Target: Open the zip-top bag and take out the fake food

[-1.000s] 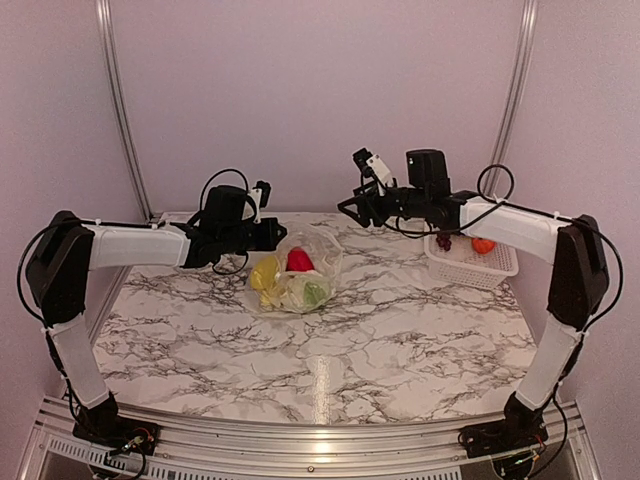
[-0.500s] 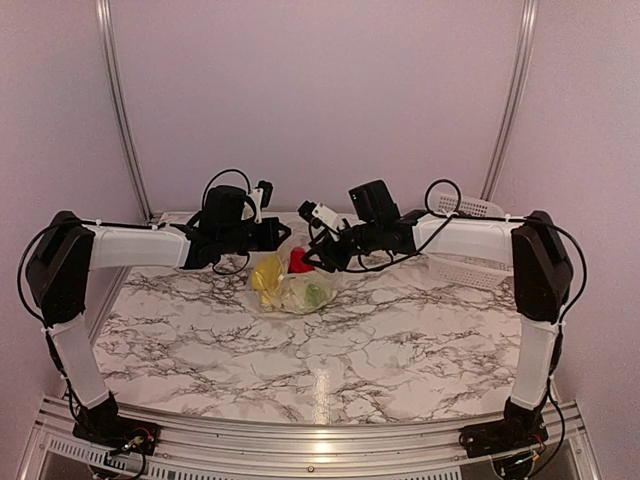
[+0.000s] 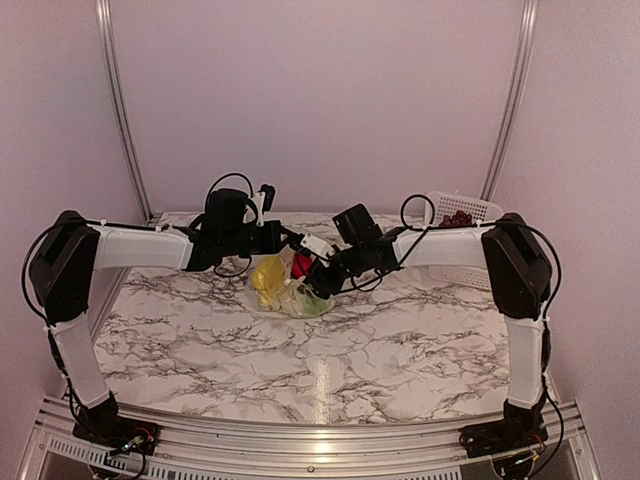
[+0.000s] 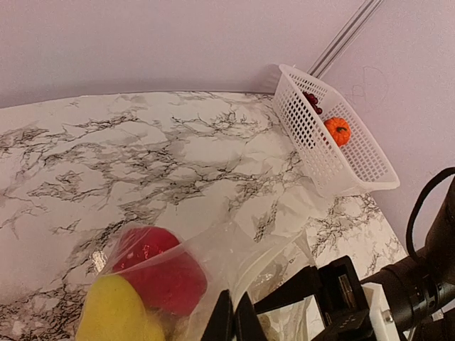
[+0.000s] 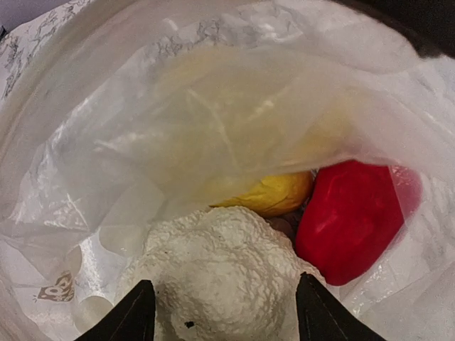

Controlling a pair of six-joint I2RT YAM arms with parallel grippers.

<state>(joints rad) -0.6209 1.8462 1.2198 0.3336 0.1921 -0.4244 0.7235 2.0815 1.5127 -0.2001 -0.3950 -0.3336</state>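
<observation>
The clear zip-top bag (image 3: 283, 287) lies on the marble table, its mouth facing right. My left gripper (image 3: 283, 238) (image 4: 233, 314) is shut on the bag's upper edge (image 4: 234, 256) and holds it up. My right gripper (image 3: 318, 281) (image 5: 226, 320) is inside the bag's mouth, open. Its fingers (image 5: 131, 316) stand on either side of a cream-white lumpy piece (image 5: 220, 270); I cannot tell whether they touch it. Behind it lie a yellow piece (image 5: 274, 192) and a red piece (image 5: 352, 217). The red piece (image 4: 160, 270) and yellow piece (image 4: 117, 312) also show through the bag's plastic (image 5: 142, 121).
A white lattice basket (image 3: 470, 207) (image 4: 355, 167) stands at the back right, holding dark purple grapes (image 3: 458, 217) and a small orange pumpkin (image 4: 337, 130). The back wall rises right behind the table. The right gripper's black body (image 4: 341, 302) is close beside my left fingers.
My right arm swung down and left to the bag and pushed its gripper into the bag's mouth. The left gripper stayed shut on the bag's edge.
</observation>
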